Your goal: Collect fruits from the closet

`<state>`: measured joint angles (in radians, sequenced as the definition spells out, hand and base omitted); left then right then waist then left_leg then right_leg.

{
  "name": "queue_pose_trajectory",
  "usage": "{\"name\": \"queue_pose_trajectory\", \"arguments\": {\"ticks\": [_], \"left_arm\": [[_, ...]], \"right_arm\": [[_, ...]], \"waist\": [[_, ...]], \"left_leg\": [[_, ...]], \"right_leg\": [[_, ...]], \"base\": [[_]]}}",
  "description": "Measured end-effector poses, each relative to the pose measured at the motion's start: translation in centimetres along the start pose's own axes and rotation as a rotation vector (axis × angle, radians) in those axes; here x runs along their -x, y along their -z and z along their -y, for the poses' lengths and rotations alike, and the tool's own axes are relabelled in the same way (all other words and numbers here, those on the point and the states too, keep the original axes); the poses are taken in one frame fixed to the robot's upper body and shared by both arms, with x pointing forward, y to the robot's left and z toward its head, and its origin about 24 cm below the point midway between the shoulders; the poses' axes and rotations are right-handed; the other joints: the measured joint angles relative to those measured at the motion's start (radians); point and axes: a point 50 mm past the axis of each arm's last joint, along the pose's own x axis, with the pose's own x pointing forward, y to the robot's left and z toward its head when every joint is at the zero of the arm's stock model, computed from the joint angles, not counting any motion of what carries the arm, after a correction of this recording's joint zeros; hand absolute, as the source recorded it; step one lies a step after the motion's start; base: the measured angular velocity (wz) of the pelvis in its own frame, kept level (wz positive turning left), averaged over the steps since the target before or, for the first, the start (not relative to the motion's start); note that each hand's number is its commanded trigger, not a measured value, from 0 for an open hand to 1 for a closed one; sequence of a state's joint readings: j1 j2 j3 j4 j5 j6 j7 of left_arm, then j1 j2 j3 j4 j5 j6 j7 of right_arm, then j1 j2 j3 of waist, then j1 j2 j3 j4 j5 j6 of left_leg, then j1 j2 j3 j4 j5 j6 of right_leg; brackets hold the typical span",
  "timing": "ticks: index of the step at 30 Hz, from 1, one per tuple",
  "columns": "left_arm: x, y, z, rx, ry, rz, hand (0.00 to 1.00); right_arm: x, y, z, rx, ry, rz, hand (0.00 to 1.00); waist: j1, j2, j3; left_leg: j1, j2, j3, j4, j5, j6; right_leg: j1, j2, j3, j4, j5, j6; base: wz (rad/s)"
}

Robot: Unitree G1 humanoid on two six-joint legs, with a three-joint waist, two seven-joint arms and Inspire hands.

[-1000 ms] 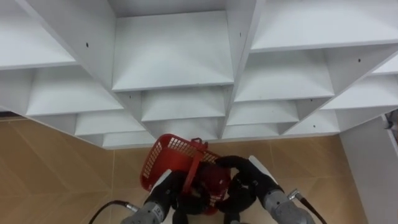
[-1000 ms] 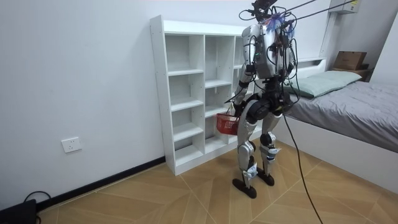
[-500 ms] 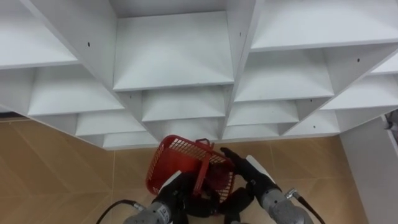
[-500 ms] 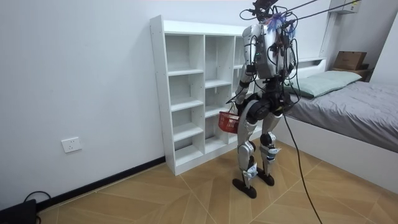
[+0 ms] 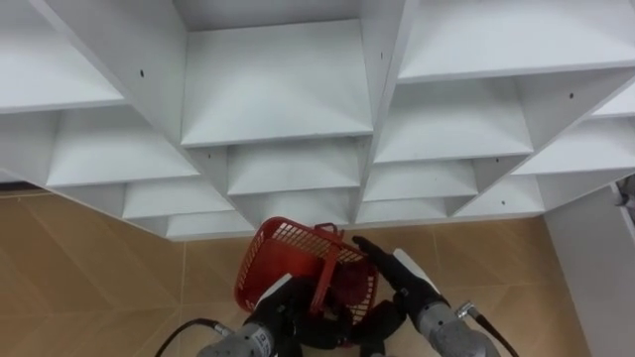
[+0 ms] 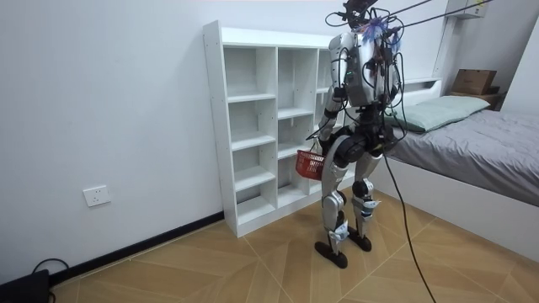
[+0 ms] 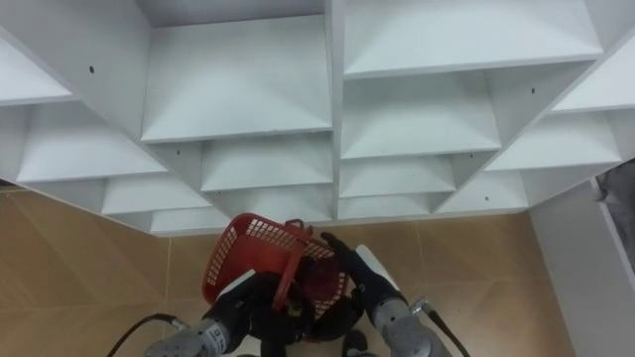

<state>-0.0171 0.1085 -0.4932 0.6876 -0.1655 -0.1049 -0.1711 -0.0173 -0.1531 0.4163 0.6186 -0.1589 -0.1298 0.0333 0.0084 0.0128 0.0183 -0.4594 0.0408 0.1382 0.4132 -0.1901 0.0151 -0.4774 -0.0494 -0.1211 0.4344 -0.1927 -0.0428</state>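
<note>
- Left hand [image 5: 285, 305] stays curled round the handle of the red basket [image 5: 281, 248].
- Right hand [image 5: 395, 276], curled earlier, now lies straight-fingered against the basket's right side.
- White shelves [image 5: 278, 94] stand beyond both hands.

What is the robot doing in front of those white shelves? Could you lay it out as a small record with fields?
place: the robot stands facing a white shelf unit on a wooden floor, with a bed beside it
carried: red basket, held low in front of the shelves
left hand: curled round the basket's handle
right hand: fingers straight, against the basket's rim
in the basket: a dark red shape, too unclear to name
</note>
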Motion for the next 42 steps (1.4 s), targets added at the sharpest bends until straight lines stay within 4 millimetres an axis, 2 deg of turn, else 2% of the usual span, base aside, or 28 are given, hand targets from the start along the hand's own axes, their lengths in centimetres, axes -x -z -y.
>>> {"name": "queue_pose_trajectory", "arguments": {"ticks": [12,16,24,30,38,42], "left_arm": [[0.2,0.2,-0.5,0.001,-0.031,-0.005,1.0],[0.4,1.0,-1.1,-0.006,-0.086,-0.034,1.0],[1.4,2.5,-2.5,-0.057,-0.15,-0.094,1.0],[1.8,3.5,-2.8,-0.09,-0.161,-0.142,1.0],[2.1,3.7,-3.3,-0.091,-0.177,-0.146,1.0],[2.6,4.4,-3.4,-0.063,-0.193,-0.16,1.0]], "right_arm": [[0.1,0.7,-0.1,-0.004,0.002,-0.032,0.0],[0.2,1.4,-0.2,-0.015,0.002,-0.061,0.0],[0.4,2.3,-0.3,-0.02,-0.013,-0.096,0.0],[0.4,2.4,-0.2,-0.027,-0.017,-0.096,0.0],[0.7,2.6,0.2,-0.033,-0.031,-0.093,0.0],[1.4,2.9,-0.3,-0.052,-0.033,-0.089,0.0]], "waist": [[0.009,0.0,0.0002],[0.024,0.0,0.0011],[0.024,0.004,0.0028],[0.024,0.002,0.0031],[0.014,-0.016,0.0035],[0.015,-0.029,-0.0046]], "left_leg": [[0.017,0.001,0.003,-0.001,0.0,0.0],[0.04,0.001,0.003,-0.007,0.0,0.0],[0.093,0.0,0.001,-0.038,0.001,-0.002],[0.16,-0.002,0.024,-0.084,0.003,-0.003],[0.257,-0.015,0.027,-0.119,0.003,-0.003],[0.32,-0.016,0.026,-0.149,0.002,-0.004]], "right_leg": [[0.015,0.0,0.004,-0.001,0.0,0.0],[0.036,0.0,0.004,-0.004,0.0,0.001],[0.091,0.003,-0.008,-0.03,0.002,0.002],[0.136,0.007,0.016,-0.057,0.003,0.005],[0.22,0.012,0.049,-0.094,-0.003,0.012],[0.274,0.015,0.054,-0.115,-0.004,0.015]], "base": [[0.0],[0.0],[0.02],[-0.12],[-0.09],[-0.06]]}}
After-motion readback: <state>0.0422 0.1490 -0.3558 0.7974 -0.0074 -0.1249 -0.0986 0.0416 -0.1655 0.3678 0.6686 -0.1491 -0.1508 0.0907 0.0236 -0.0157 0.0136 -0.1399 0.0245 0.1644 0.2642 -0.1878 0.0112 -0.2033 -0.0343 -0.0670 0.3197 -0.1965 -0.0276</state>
